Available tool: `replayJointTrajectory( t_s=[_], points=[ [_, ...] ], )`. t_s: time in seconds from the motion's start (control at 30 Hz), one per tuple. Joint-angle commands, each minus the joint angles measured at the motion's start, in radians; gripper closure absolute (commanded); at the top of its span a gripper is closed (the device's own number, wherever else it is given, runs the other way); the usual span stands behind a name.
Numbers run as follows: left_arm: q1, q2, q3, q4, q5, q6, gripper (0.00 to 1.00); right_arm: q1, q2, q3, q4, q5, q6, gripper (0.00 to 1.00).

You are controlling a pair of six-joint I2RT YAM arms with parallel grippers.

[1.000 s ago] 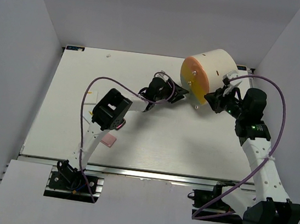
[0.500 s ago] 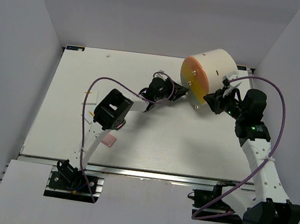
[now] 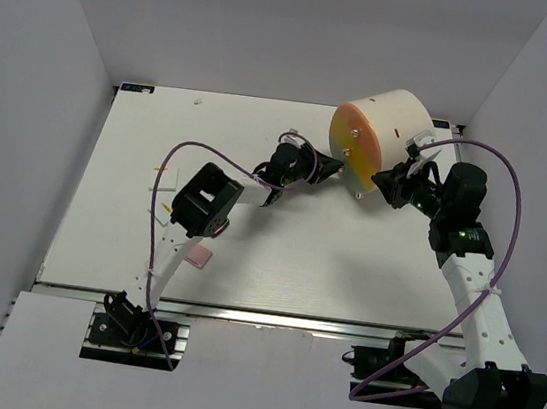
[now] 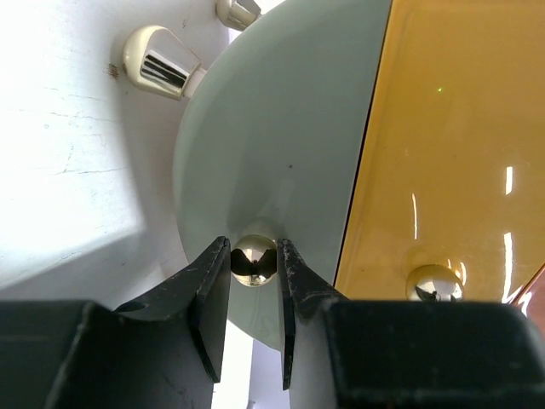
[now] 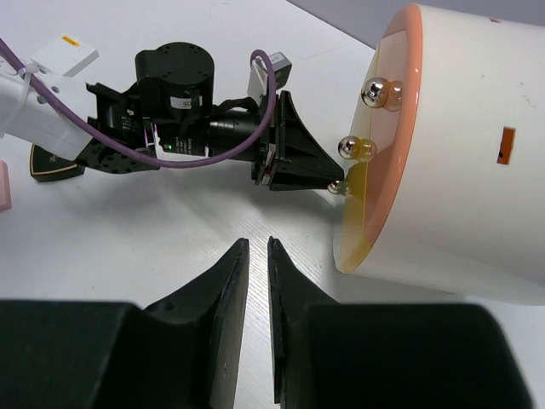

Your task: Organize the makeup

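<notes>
On grey drawer knob (image 4: pixel 254 261) — left gripper (image 4: pixel 253 250), snug.

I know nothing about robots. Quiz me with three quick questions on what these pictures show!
1. True or false: the left gripper has its fingers either side of a silver knob.
2. How many knobs show on the face of the cream cylinder in the right wrist view? A one, B three, C five.
3. Fill in: the flat square beside the left arm is ____.
Key: 1 true; 2 B; 3 pink.
</notes>
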Motion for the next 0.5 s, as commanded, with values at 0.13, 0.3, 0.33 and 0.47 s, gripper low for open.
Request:
replayJointTrajectory(
  t_s=[0.13, 0.3, 0.33, 0.47],
  points=[
    [0.033, -0.09, -0.126, 0.084, 0.005, 0.005, 0.76, -0.006, -0.015, -0.019, 0.03, -0.017, 0.008, 0.79],
    [0.062, -0.191, -0.279, 0.127, 0.025, 0.042, 0.77, -0.006, -0.012, -0.025, 0.03, -0.022, 0.007, 0.79],
    [0.067, -0.203, -0.319, 0.132, 0.034, 0.054, 0.77, -0.006, -0.01, -0.025, 0.03, -0.026, 0.008, 0.79],
    [0.075, -0.272, -0.393, 0.133, 0.059, 0.102, 0.78, -0.006, -0.004, -0.024, 0.03, -0.031, 0.005, 0.79]
  ],
)
